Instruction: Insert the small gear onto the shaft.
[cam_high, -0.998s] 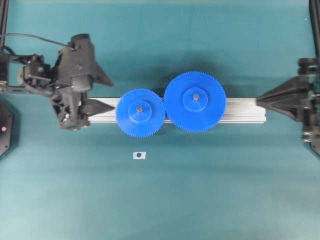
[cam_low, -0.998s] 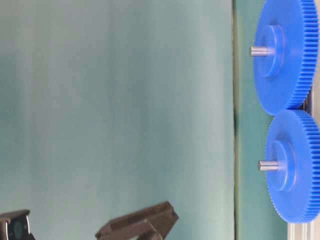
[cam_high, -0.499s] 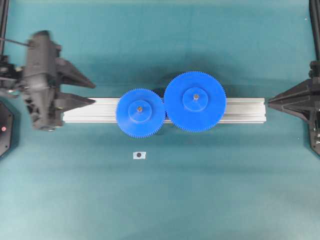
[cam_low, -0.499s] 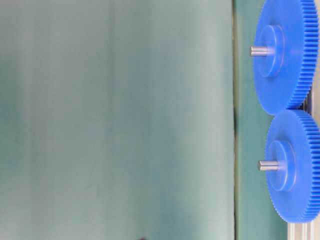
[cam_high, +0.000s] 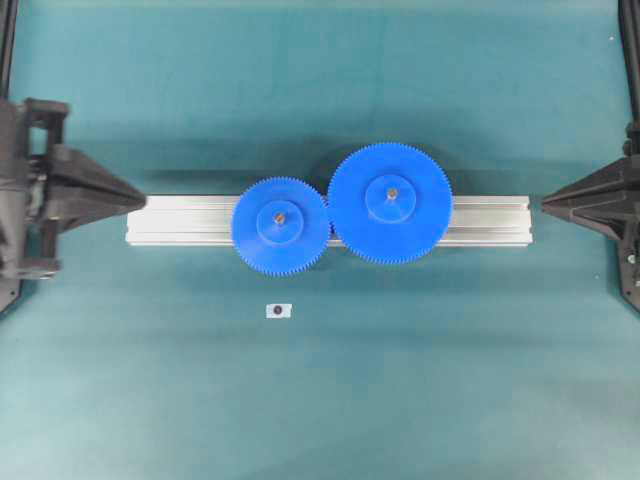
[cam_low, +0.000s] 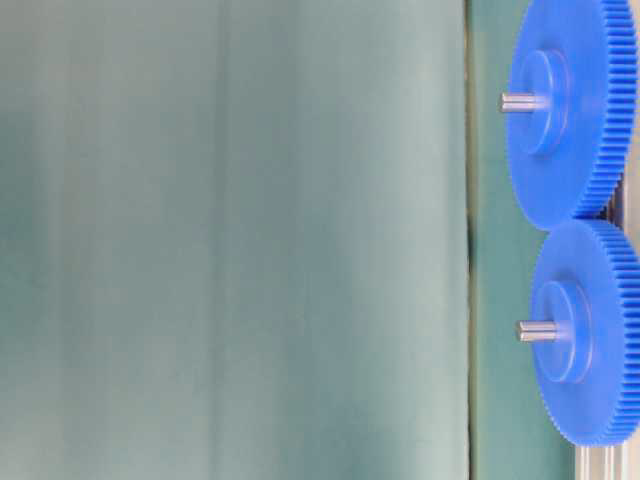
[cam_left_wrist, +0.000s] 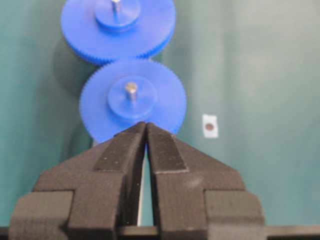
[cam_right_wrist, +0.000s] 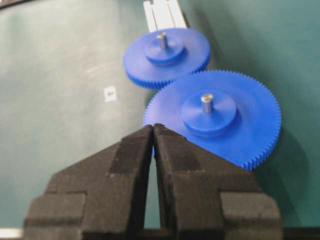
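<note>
The small gear (cam_high: 281, 225) sits on the aluminium rail (cam_high: 180, 222), and the shaft (cam_high: 279, 215) sticks up through its hub. Its teeth mesh with the larger blue gear (cam_high: 390, 203) to its right. From table level the small gear (cam_low: 590, 330) and the shaft (cam_low: 537, 331) show at the lower right. My left gripper (cam_high: 140, 201) hangs at the left edge, off the rail's left end, shut with nothing in it; its wrist view looks over the small gear (cam_left_wrist: 132, 99). My right gripper (cam_high: 548, 205) rests at the right edge, shut and holding nothing, clear of the rail's right end.
A small white tag with a dark dot (cam_high: 278, 311) lies on the teal mat in front of the small gear. The rail runs left to right across the middle of the mat. Dark frame posts stand at both top corners.
My left arm has drawn back to the left, away from the rail and the small gear, and its jaws have shut. The right gripper has pulled back slightly. The gears have not moved.
</note>
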